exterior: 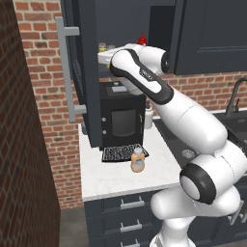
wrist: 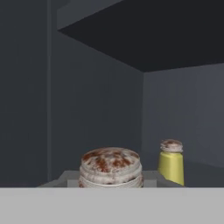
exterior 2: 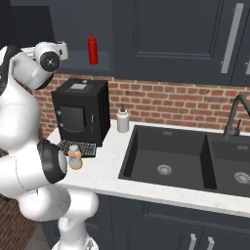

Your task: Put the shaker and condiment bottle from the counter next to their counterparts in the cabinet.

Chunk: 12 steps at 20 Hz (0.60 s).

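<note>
the left base view looks forward and down from behind the arm, taking in the counter (exterior: 116, 178), the coffee machine (exterior: 120, 118) and the open cabinet (exterior: 120, 29) at twelve o'clock. the right base view faces the same counter (exterior 2: 112, 171) from the other side, further toward the sink (exterior 2: 171, 156); both share the coffee machine (exterior 2: 80, 112), the condiment bottle (exterior: 138, 160) (exterior 2: 74, 157) and the red bottle (exterior: 142, 39) (exterior 2: 93, 49). the hand view sits close inside the cabinet (wrist: 96, 100), level with a metal cap (wrist: 110, 166) at six o'clock and a yellow shaker (wrist: 171, 162) at four o'clock.
</note>
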### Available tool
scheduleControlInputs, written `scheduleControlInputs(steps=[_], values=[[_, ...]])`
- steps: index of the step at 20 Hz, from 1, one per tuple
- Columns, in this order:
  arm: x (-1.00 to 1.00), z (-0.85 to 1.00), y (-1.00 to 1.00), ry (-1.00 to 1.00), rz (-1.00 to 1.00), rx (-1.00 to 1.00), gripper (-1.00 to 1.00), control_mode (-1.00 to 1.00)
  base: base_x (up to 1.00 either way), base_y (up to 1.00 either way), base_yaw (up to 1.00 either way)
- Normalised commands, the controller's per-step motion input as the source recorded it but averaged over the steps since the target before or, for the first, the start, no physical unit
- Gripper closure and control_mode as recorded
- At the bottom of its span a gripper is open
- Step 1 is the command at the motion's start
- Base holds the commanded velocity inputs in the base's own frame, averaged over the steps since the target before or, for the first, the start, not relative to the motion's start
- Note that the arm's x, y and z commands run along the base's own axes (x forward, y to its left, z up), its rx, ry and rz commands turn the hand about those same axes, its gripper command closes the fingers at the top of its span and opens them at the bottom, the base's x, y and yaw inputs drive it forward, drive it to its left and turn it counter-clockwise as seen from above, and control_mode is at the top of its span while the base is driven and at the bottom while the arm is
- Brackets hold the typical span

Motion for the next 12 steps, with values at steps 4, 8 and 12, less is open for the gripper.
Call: scheduleControlInputs(steps=[4, 8, 12], values=[[0.18, -0.08, 0.07, 0.0, -0.02, 0.0, 1.0, -1.0, 0.0, 0.0, 0.0], [0.19, -0.13, 0.11, -0.01, -0.02, -0.02, 1.0, -1.0, 0.0, 0.0, 0.0], [0.23, -0.11, 0.11, -0.03, -0.02, -0.01, 1.0, -1.0, 0.0, 0.0, 0.0]])
